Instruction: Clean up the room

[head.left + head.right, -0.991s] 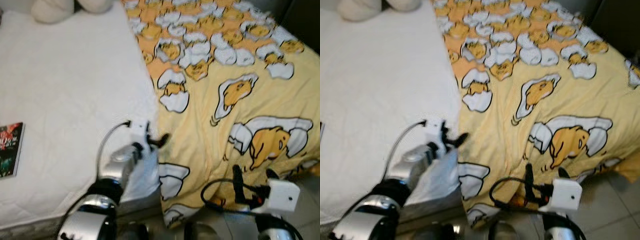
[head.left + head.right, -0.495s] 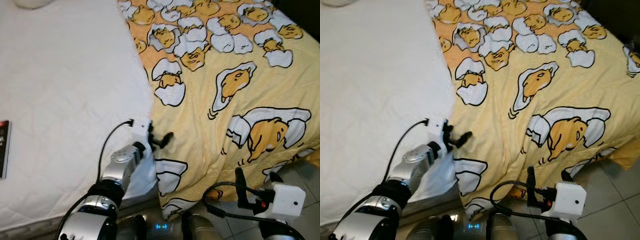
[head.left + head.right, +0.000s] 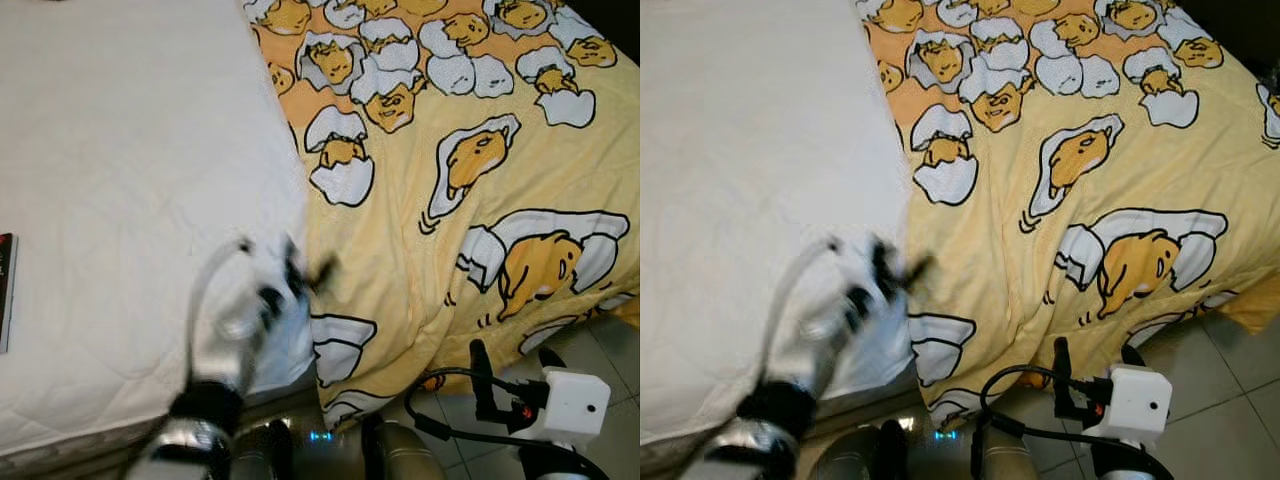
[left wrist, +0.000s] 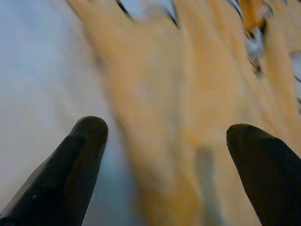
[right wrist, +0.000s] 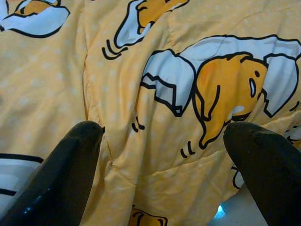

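A yellow duvet (image 3: 470, 180) printed with egg cartoons covers the right half of the bed and hangs over its near edge. The white sheet (image 3: 130, 180) lies bare on the left half. My left gripper (image 3: 308, 264), blurred by motion, hovers at the duvet's left edge where it meets the sheet. In the left wrist view this gripper (image 4: 169, 141) is open over that border, holding nothing. My right gripper (image 3: 512, 358) stands low by the hanging duvet corner. The right wrist view shows it (image 5: 164, 136) open, facing the duvet folds.
A dark book (image 3: 5, 290) lies on the sheet at the far left edge. Pale floor tiles (image 3: 615, 335) show at the lower right beside the bed. The bed's near edge runs just in front of my body.
The head camera has tilted, so the plush toys at the top have left the picture. My left arm is now blurred by motion at the duvet's edge. The right gripper has barely moved.
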`<state>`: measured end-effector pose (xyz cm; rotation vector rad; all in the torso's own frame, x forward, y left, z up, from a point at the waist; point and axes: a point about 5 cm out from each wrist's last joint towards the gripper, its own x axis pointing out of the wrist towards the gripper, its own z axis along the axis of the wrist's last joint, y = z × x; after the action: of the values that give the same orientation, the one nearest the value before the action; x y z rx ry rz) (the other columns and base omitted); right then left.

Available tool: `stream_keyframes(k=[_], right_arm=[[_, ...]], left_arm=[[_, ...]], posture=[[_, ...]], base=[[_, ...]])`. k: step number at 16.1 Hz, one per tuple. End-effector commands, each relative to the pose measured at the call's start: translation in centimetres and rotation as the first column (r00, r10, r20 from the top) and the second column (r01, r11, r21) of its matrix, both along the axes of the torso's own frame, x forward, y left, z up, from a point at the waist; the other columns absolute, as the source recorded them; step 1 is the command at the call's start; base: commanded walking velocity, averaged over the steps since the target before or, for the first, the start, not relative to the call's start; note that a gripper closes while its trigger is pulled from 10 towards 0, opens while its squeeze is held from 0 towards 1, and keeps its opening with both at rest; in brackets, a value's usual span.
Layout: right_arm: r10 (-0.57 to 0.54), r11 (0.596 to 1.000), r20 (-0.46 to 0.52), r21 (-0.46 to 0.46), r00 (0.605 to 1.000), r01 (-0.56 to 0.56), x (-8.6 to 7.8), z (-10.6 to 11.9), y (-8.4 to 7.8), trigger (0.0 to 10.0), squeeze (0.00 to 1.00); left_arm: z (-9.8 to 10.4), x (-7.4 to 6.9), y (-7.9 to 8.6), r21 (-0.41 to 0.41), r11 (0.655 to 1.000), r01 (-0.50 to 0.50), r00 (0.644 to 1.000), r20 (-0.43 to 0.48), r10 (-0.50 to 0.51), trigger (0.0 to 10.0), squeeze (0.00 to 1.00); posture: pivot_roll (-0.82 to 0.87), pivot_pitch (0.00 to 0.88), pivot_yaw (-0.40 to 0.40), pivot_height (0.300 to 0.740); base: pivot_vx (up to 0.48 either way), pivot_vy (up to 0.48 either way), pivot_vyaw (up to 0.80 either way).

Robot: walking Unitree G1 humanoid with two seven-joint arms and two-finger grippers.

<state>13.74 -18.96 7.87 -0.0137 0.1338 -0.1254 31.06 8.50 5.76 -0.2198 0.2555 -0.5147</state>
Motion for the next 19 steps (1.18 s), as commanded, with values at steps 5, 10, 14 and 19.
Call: stream_keyframes(k=[5, 10, 14, 19], right_arm=[[0.002, 1.0, -0.031, 0.003, 1.0, -0.002, -0.7, -0.2, 0.0, 10.0, 0.31], [0.006, 1.0, -0.043, -0.001, 0.999, -0.006, -0.8, -0.4, -0.2, 10.0, 0.31], [0.014, 1.0, -0.048, -0.005, 0.999, -0.014, -0.6, -0.5, -0.3, 10.0, 0.31], [0.014, 1.0, -0.058, -0.01, 0.998, -0.014, -1.0, -0.5, -0.4, 10.0, 0.31]], left_arm=[[-1.5, -1.4, -0.8, 0.061, 0.996, 0.06, 0.996, -0.065, -0.056, 10.0, 0.0], [-3.5, -2.5, -0.7, 0.127, 0.988, 0.082, 0.987, -0.15, -0.063, 10.0, 0.0], [-5.4, -4.1, -2.6, -0.001, 0.995, 0.096, 0.944, -0.317, -0.091, 0.0, 0.0], [-4.9, -4.9, -5.3, -0.067, 0.976, 0.21, 0.937, -0.272, -0.22, 0.0, 0.0]], posture=[[-0.19, 0.247, 0.022, 0.74], [-0.19, 0.232, 0.015, 0.74], [-0.2, 0.221, 0.008, 0.74], [-0.21, 0.225, 0.004, 0.74]], base=[[0.0, 0.0, 0.0], [0.0, 0.0, 0.0], [0.0, 0.0, 0.0], [0.0, 0.0, 0.0]])
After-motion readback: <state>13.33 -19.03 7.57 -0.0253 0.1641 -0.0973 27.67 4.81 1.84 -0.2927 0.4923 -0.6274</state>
